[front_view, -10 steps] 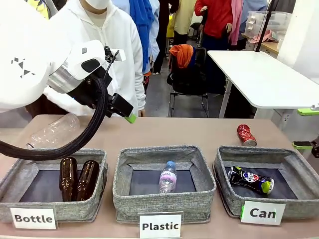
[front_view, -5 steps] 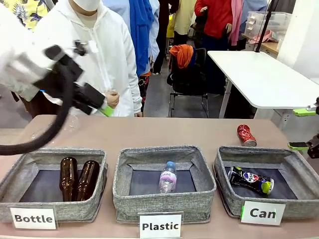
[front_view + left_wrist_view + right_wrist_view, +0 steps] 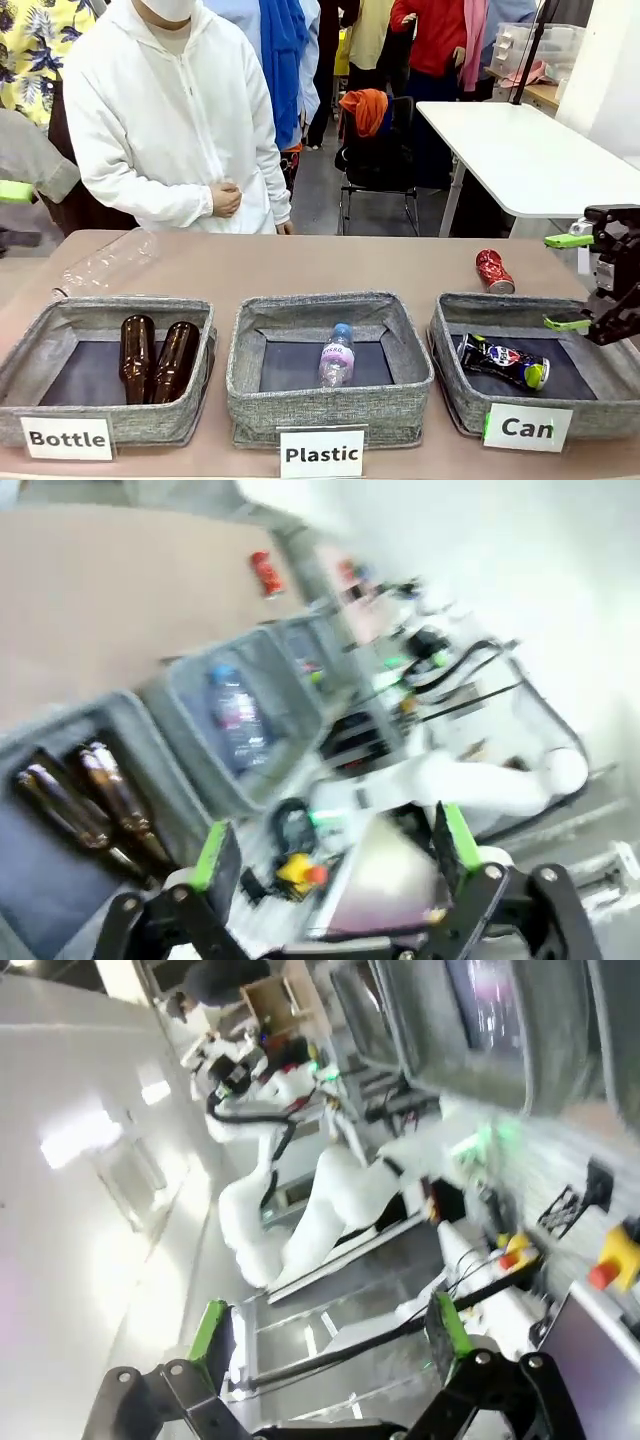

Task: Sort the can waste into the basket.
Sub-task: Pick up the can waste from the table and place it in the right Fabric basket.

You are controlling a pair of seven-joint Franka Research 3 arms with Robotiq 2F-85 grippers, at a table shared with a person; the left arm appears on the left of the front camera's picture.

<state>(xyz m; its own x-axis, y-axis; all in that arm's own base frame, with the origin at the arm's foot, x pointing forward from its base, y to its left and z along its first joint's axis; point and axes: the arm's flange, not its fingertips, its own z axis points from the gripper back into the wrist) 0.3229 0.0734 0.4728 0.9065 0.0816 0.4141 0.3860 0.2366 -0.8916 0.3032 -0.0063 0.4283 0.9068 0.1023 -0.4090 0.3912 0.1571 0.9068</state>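
Right gripper (image 3: pixel 567 281) hangs at the 3 o'clock edge of the front view, seen against the right end of the basket (image 3: pixel 470 395) labelled "Can". Its green pads are spread wide with nothing between them, and its own wrist camera shows the same empty gap.

The dark crushed can (image 3: pixel 503 361) lies on the basket's dark floor. The red crushed can (image 3: pixel 493 271) lies on the table (image 3: pixel 330 265) outside the basket, at about 11 o'clock from it and just beyond the far rim.

The left gripper (image 3: pixel 335 845) is likewise wide apart and empty in its blurred wrist view.

At 9 o'clock from the basket, the "Plastic" bin (image 3: pixel 330 400) holds a clear plastic bottle (image 3: pixel 337 357). Farther that way, the "Bottle" bin (image 3: pixel 100 415) holds two brown glass bottles (image 3: pixel 155 358).

A person (image 3: pixel 165 120) in white stands at the far side of the table, one hand (image 3: pixel 226 198) at the waist.
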